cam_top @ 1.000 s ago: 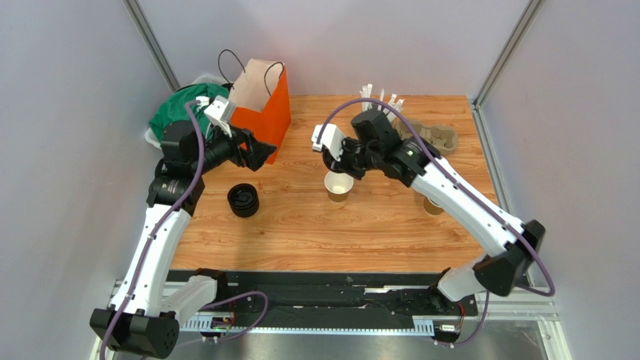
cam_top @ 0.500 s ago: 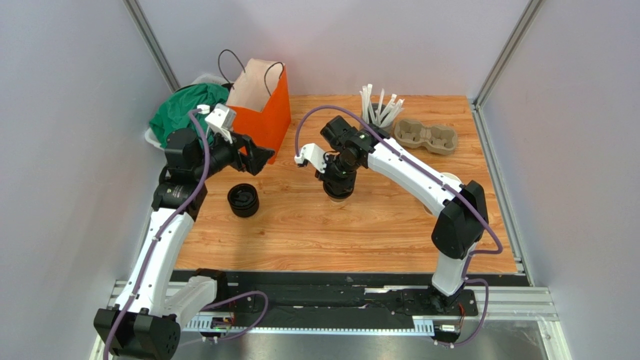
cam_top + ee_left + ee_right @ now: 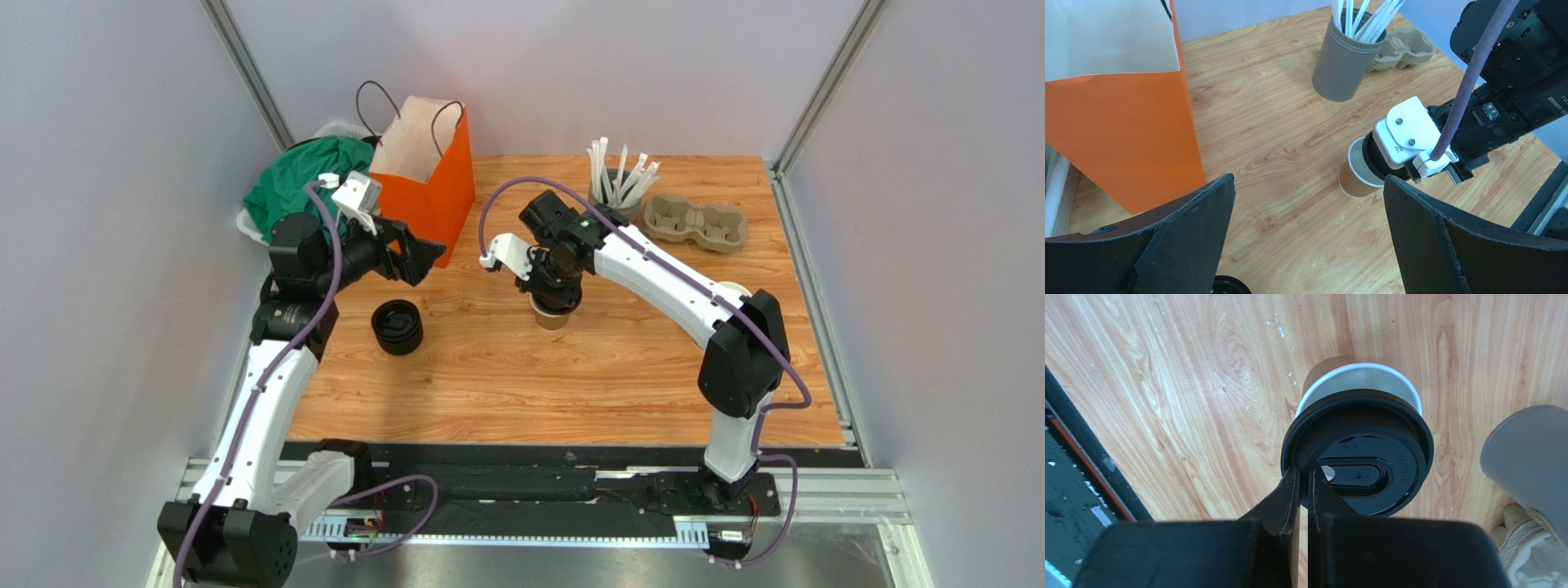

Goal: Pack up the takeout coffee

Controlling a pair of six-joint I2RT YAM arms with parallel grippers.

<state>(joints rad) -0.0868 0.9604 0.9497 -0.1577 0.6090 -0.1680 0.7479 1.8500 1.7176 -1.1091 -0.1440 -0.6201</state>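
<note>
Pinched between the shut fingers of the right gripper is the near rim of the black lid. The left gripper is held wide open with nothing in it, up in the air just beside the orange bag.

Most things are set on the wooden table. The orange bag is stood upright at the far left corner. A green cloth is bunched beside it, past the table's left edge. A brown card cup tray is laid at the far right. A grey cup of white straws is stood just beside that tray. A black stack is set near the left edge.

The tan paper cup is stood upright near the middle of the table. The black lid is held over its mouth, a bit off to one side, so a strip of the white rim is seen past the lid. Whether the lid is pressed on cannot be told.
</note>
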